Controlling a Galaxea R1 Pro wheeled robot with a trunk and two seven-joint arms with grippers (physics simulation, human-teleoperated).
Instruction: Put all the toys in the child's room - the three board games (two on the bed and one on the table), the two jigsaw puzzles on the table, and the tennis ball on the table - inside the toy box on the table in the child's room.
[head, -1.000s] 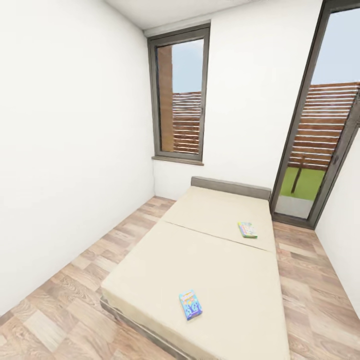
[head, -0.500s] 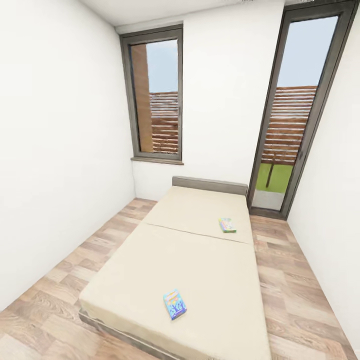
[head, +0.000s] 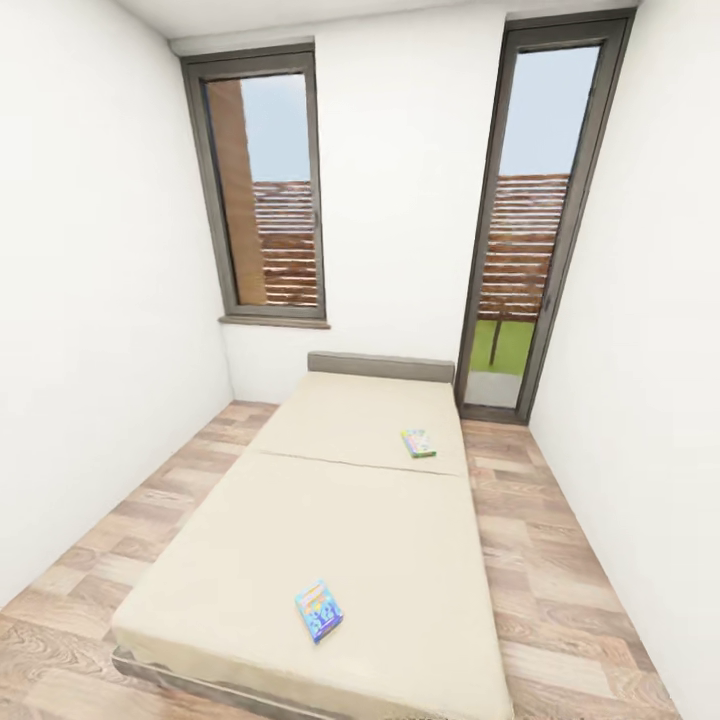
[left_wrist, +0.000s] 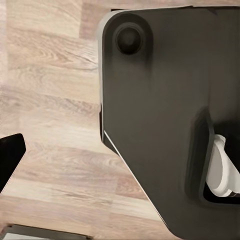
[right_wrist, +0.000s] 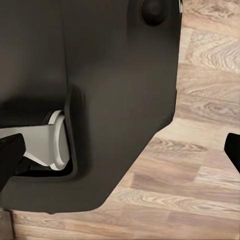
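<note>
On the bed (head: 330, 520), two board games are seen lying flat: a blue box (head: 318, 611) near the foot end, a green box (head: 418, 442) on the far panel toward the right edge, well apart. Bed is flanked by plank floor (head: 560, 590), with a window (head: 265, 190) and a glass door (head: 520, 220) in the far wall. In both wrist views the dark robot base (left_wrist: 165, 115) is seen over the floor. A dark fingertip (left_wrist: 10, 155) of the left gripper and two tips (right_wrist: 9, 155) of the right gripper are seen at frame edges; the right's are set wide apart, the left's state cannot be told.
</note>
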